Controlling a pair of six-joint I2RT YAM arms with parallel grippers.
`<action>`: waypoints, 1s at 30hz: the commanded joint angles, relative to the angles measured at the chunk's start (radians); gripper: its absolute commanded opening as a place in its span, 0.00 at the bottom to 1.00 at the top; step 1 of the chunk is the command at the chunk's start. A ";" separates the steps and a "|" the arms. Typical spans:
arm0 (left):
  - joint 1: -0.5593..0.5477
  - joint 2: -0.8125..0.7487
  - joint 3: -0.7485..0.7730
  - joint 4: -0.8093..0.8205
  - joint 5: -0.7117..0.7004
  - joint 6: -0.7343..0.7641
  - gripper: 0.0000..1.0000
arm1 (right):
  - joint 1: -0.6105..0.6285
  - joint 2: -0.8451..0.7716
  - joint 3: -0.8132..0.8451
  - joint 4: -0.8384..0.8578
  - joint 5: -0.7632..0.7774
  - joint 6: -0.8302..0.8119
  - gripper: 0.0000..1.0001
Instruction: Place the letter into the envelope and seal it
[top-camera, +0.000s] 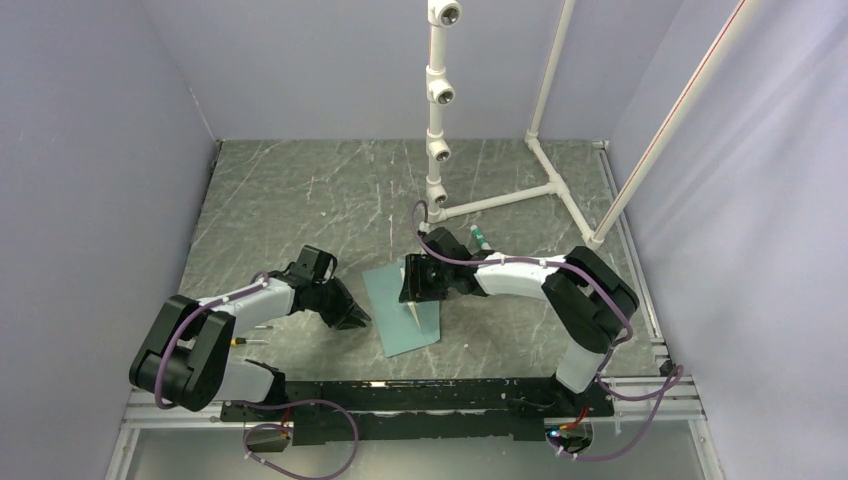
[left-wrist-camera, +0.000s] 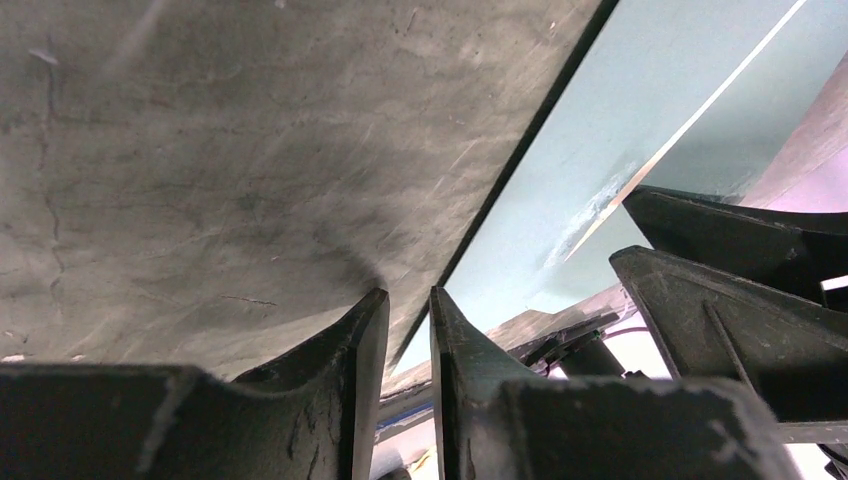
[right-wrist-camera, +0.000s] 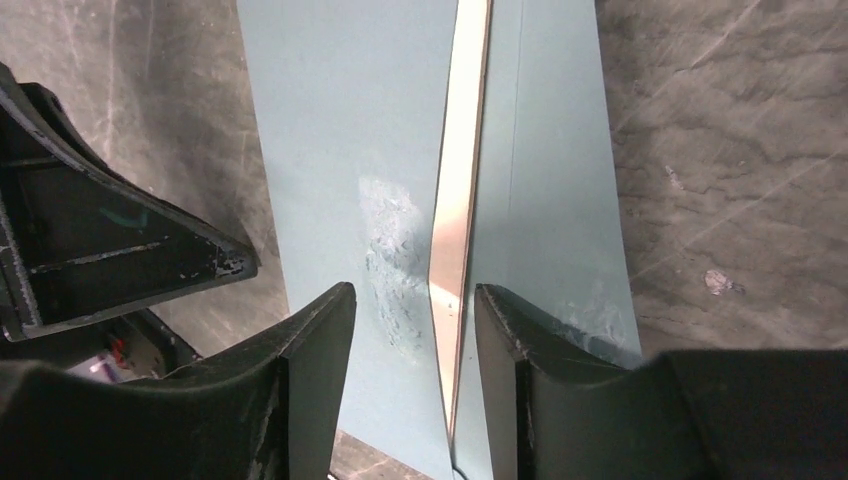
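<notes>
- The envelope (top-camera: 395, 325) lies flat on the grey table (top-camera: 280, 200), just beyond the arm bases and between the two arms.
- No loose letter shows anywhere on the table, so I judge that it is already inside the envelope.
- A thin pale strip (right-wrist-camera: 455, 200) with a pointed bend runs along the envelope's face. It reads as the flap's edge not yet pressed flat, though I cannot tell whether it is lining or the letter itself.
- What seems left is pressing the flap down so that it seals.
- The left gripper (left-wrist-camera: 408, 320) sits at the envelope's left edge. Its fingers are close together with a narrow slit between them, and nothing is visibly clamped. The paper's edge runs toward that slit, and I cannot tell whether they touch.
- Slightly farther, the right gripper (right-wrist-camera: 415, 310) is low over the envelope's middle. Its fingers are apart, straddling the pale strip and holding nothing.
- A white pipe frame (top-camera: 440, 100) stands at the far side, well apart from the work.
</notes>
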 joint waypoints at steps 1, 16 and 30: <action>0.001 0.000 -0.011 -0.054 -0.149 0.048 0.31 | 0.026 -0.022 0.061 -0.083 0.097 -0.072 0.53; 0.001 0.112 0.020 0.087 -0.068 0.071 0.34 | 0.035 0.065 0.100 -0.040 0.045 -0.048 0.46; 0.001 0.172 0.083 0.034 -0.098 0.119 0.32 | 0.025 0.057 0.101 -0.011 -0.026 -0.012 0.43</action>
